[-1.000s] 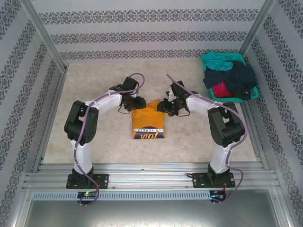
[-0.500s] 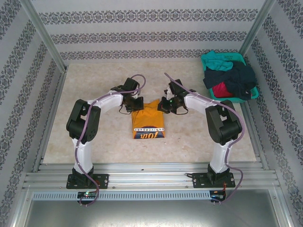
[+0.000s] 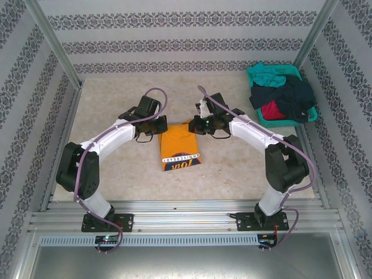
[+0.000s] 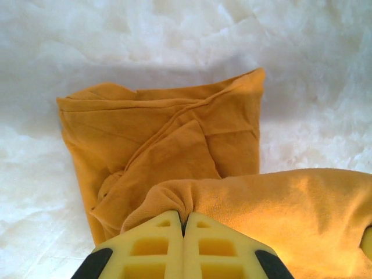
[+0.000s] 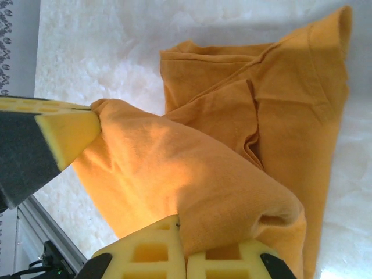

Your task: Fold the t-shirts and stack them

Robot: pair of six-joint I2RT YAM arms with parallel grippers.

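Pale marbled tabletop [image 3: 116, 151] beneath both sets of jaws. Orange-yellow t-shirt [image 3: 180, 148] partly folded on it: printed hem lies flat on near side of jaws, far edge lifted between them. Teal basket [image 3: 296, 71] well off to right of right jaws, heaped with navy shirt [image 3: 293, 93], teal shirt [image 3: 270, 74], red shirt [image 3: 270, 109]. Left gripper [image 4: 184, 220]: pads pressed together on bunched orange fold. Right gripper [image 5: 185, 225]: pads clamped tight on same shirt's fold, left gripper's pad just beside.
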